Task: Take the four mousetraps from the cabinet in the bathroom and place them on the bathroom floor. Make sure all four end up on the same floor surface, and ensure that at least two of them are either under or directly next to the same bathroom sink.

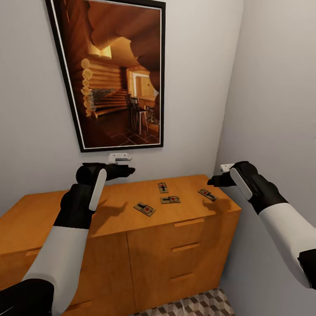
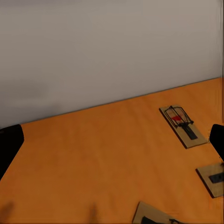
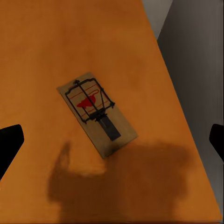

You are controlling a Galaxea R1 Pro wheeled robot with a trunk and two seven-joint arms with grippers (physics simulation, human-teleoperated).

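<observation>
Lying untouched on the cabinet top, all four mousetraps await moving to the floor, with both the left gripper and right gripper open-fingered and empty.

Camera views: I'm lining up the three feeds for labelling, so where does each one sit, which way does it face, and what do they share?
Head view: from the robot's head, forward and down over the cabinet; both arms, left gripper, right gripper.
Left wrist view: above the cabinet top, facing the wall; dark fingertips at the edges.
Right wrist view: looks down on one mousetrap.
Shared: that mousetrap near the cabinet's right end.
</observation>
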